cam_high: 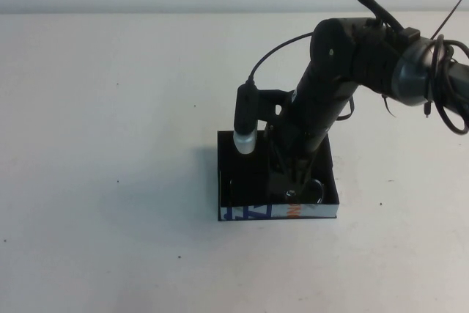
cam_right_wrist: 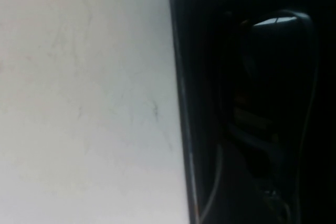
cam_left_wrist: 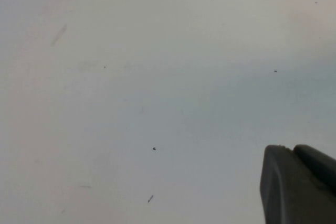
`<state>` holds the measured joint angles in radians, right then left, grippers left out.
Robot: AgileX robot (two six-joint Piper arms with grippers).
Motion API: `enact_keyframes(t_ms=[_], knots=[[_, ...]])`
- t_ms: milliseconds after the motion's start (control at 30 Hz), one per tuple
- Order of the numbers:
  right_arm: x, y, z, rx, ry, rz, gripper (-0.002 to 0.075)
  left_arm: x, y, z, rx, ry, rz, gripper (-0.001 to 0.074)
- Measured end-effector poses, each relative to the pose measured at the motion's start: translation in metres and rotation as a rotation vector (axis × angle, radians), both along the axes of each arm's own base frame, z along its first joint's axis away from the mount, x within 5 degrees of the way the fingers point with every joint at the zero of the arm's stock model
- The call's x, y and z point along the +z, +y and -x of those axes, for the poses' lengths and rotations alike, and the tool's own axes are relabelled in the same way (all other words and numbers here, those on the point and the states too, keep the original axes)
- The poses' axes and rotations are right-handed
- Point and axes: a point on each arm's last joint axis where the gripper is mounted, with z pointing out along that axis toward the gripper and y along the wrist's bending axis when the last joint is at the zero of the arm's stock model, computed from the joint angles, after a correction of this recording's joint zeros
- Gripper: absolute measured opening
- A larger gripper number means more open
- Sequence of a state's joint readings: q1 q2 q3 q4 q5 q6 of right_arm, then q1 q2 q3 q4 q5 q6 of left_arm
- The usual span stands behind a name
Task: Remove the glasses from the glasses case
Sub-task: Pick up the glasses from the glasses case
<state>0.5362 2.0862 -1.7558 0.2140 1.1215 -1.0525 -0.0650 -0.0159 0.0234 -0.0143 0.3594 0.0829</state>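
Reach step | my right gripper [cam_high: 293, 174] down inside the glasses case [cam_high: 242, 212], over the glasses [cam_high: 311, 190]; grip unclear | left gripper [cam_left_wrist: 299, 182] parked, unclear | next: close, lift.

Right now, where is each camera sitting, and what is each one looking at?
High view: raised on the robot's side, looking down at the white table; the right arm reaches into the small black rectangular glasses case, its right gripper over the dark-framed glasses.
Left wrist view: on the left arm, facing bare table; only the left gripper shows in a corner.
Right wrist view: on the right arm, close above the case and glasses.
High and right wrist views share case and glasses.
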Motion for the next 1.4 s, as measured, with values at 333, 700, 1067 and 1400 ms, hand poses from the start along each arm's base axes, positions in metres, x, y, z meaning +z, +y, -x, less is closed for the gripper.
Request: enact_keyframes(t_ms=[333,700,1067,1400], knots=[[-0.007,0.002,-0.004,-0.010,-0.018,-0.006,0.0337,0.000,0.000,0.000,0.000,0.000,0.000,-0.0004],[-0.017,0.004,-0.008,-0.011,-0.004,0.003,0.0305,0.000,0.000,0.000,0.000,0.000,0.000,-0.0004],[-0.035,0.005,-0.010,-0.011,0.036,0.022,0.0278,0.000,0.000,0.000,0.000,0.000,0.000,-0.0004],[-0.034,0.006,-0.010,-0.033,0.033,0.018,0.0165,0.000,0.000,0.000,0.000,0.000,0.000,-0.0004]])
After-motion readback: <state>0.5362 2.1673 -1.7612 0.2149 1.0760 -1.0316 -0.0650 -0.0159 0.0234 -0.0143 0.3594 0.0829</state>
